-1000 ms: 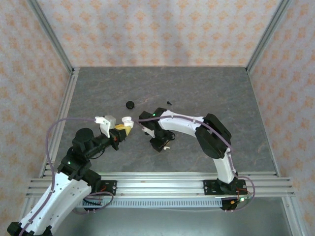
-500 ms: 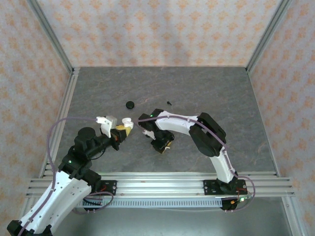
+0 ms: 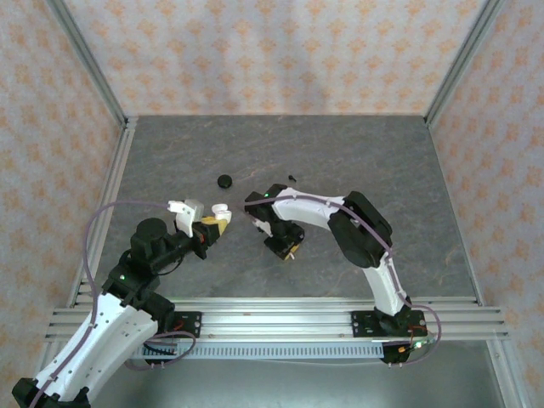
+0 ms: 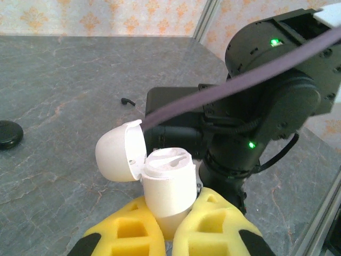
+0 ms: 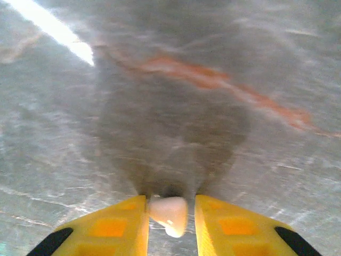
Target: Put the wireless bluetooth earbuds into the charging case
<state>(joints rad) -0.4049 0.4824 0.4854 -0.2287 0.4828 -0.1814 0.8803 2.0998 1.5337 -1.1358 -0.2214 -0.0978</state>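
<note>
Right gripper [image 5: 169, 216] is part open around a white earbud [image 5: 168, 213] just above the counter [image 3: 382, 161]; a slip risks missing the open charging case [image 4: 165, 181] clamped in the left gripper [image 4: 169, 229] at nine o'clock.

Grey marbled tabletop [image 3: 357, 161], peach patterned walls [image 3: 280, 51], aluminium frame rails [image 3: 280, 310]

You find no text, label, brand, number or sign that can be read in any of these views. The white charging case [image 4: 162, 186] carries no legible marking on its body or its open lid, and the black housings of the arms bear no lettering you can make out.
</note>
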